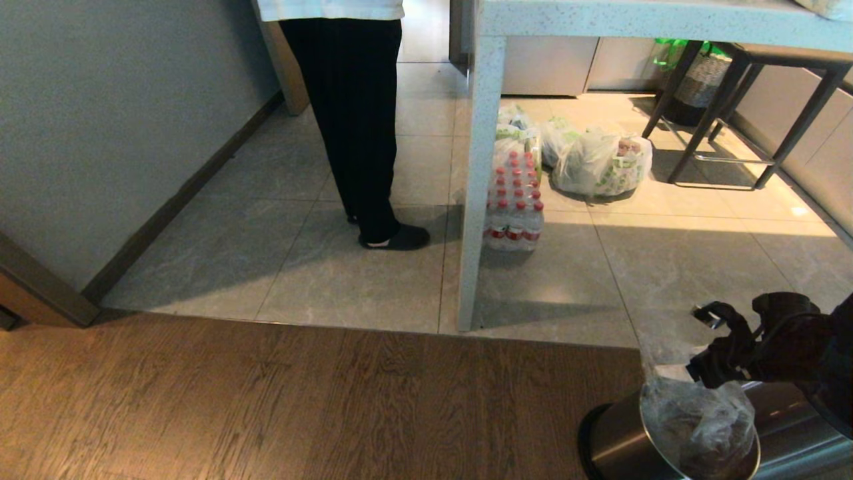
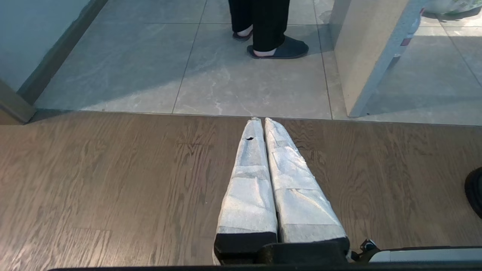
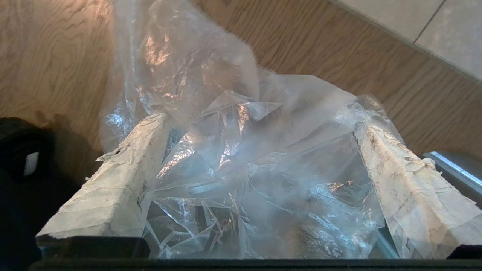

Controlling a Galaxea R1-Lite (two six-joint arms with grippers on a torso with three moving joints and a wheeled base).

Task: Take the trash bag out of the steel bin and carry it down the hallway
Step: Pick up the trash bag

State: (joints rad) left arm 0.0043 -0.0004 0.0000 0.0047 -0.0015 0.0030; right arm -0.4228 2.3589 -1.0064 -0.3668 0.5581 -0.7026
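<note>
Your right gripper [image 3: 260, 124] stands with its taped fingers [image 3: 124, 177] wide apart, straddling the thin, clear, crinkled plastic trash bag [image 1: 700, 420]. The bag sits inside the round brushed-steel bin [image 1: 616, 443], at 4 o'clock in the head view, on brown wood flooring. Your left gripper [image 2: 260, 122] hangs parked, fingers pressed together.

A: What is lying underfoot?
B: Dark wood-grain flooring [image 1: 280, 400] is running across the near side, at six o'clock, and grey stone-look tiles [image 1: 300, 260] are spreading beyond it.
A: And the walls?
B: A grey wall [image 1: 100, 127] with a dark baseboard is closing off nine o'clock.
A: Any furniture?
B: A speckled pale counter [image 1: 481, 167] is standing at twelve o'clock, black stool legs [image 1: 726, 113] at two o'clock. Sunlight is falling across those tiles.
</note>
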